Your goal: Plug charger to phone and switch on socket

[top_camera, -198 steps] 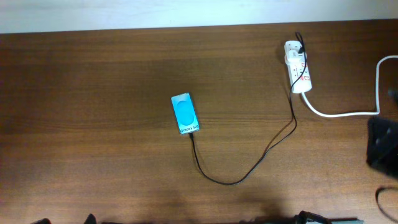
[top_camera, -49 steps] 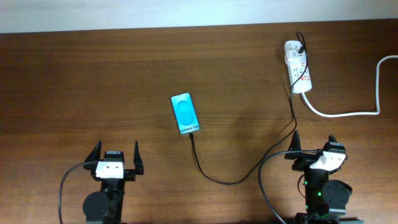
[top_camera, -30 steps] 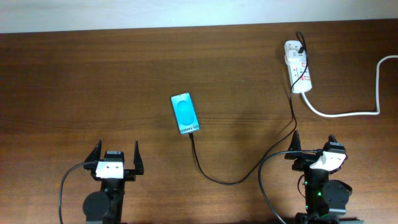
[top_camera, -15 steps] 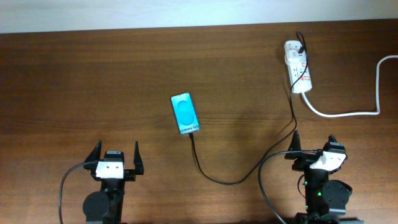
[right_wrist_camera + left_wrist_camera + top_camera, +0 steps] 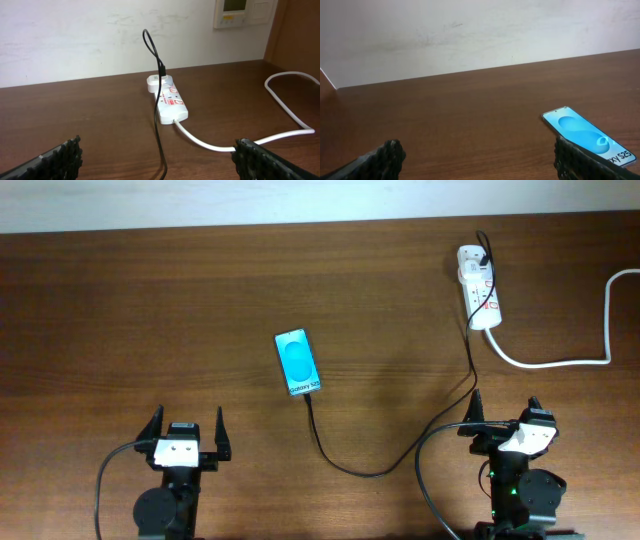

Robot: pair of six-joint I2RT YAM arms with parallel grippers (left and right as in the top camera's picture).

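Observation:
The phone [image 5: 298, 362] lies face up mid-table, cyan screen lit; the left wrist view shows it [image 5: 587, 136] ahead to the right. The charger [image 5: 380, 470], a thin black cable, runs from the phone's near end in a loop to the white socket [image 5: 478, 288] at the back right. Its black plug [image 5: 161, 75] sits in the socket's [image 5: 170, 100] far end. I cannot tell whether the tip at the phone is inserted. My left gripper [image 5: 187, 420] [image 5: 476, 150] stands open near the front left. My right gripper [image 5: 503, 405] [image 5: 157, 150] stands open front right, the cable [image 5: 159, 125] running just beyond and to the left of its left finger.
A thick white cord [image 5: 560, 360] [image 5: 225, 145] leaves the socket's near end and curves off to the right edge. A white wall borders the table's back edge. A wall panel [image 5: 244, 12] hangs at the back right.
Both arms have come into view at the near edge since the earliest frame. Over the last second nothing has moved.

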